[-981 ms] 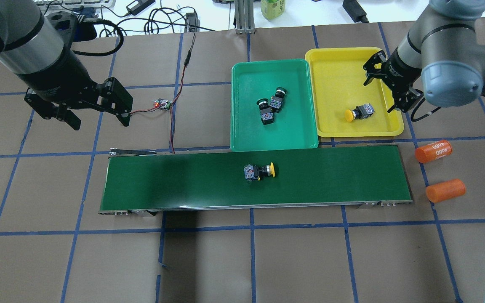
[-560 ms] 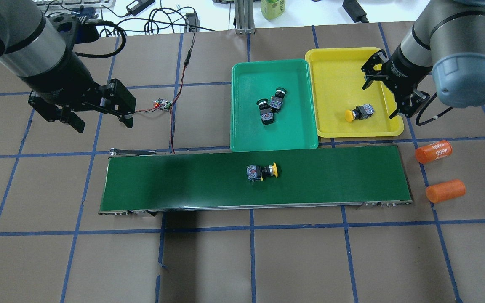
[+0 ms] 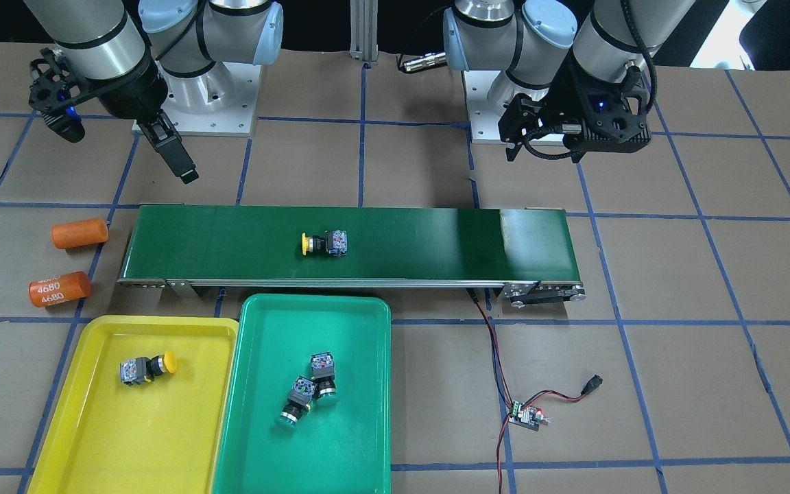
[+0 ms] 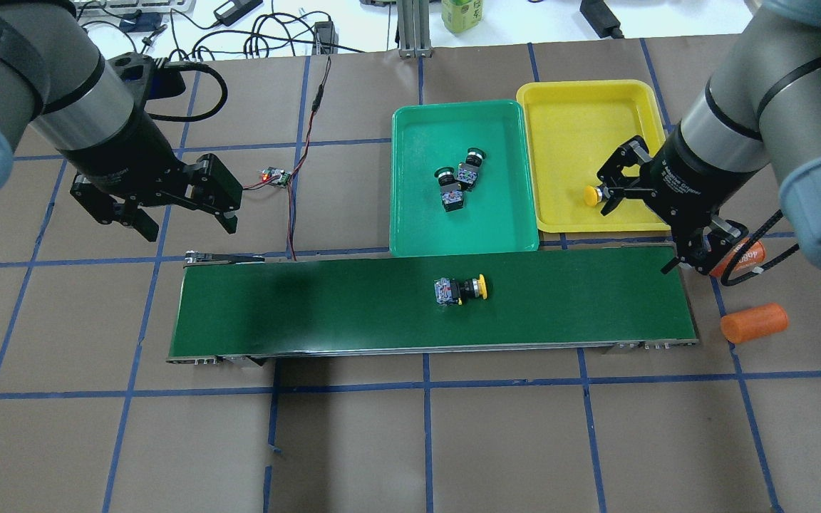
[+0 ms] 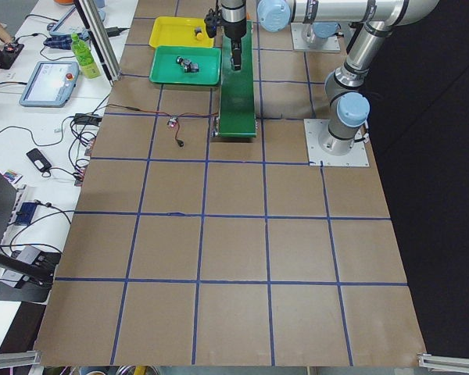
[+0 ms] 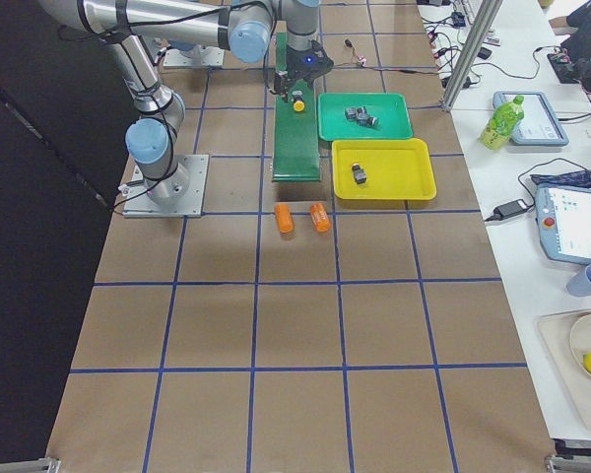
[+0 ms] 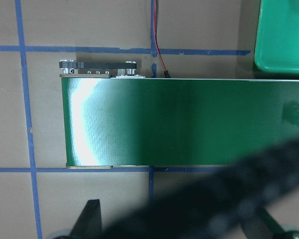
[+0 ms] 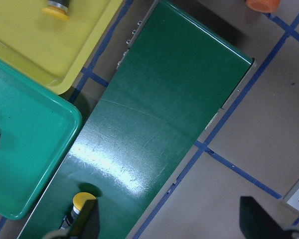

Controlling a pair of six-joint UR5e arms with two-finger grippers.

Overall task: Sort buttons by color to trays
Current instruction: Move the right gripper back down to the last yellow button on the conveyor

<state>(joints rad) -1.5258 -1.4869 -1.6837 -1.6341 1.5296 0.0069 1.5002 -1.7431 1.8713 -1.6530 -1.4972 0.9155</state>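
Observation:
One yellow-capped button (image 4: 462, 291) lies on its side mid-belt; it also shows in the front view (image 3: 324, 243) and the right wrist view (image 8: 79, 204). The other yellow button (image 3: 147, 368) lies in the yellow tray (image 4: 581, 89). Both green-capped buttons (image 4: 457, 182) lie together in the green tray (image 4: 496, 142). My right gripper (image 4: 635, 239) is open and empty, above the yellow tray's near edge and the belt's right end, to the right of the belt button. My left gripper (image 4: 189, 229) is open and empty, high above the belt's left part.
The long dark-green conveyor belt (image 4: 311, 306) runs across the table in front of the trays. Two orange cylinders (image 4: 752, 322) lie past its right end, one partly behind my right gripper. A small circuit board (image 4: 275, 176) with wires lies left of the green tray.
My right gripper has moved from over the yellow tray's far right towards the belt's right end. The belt button has drifted right. My left gripper has moved slightly closer to the belt.

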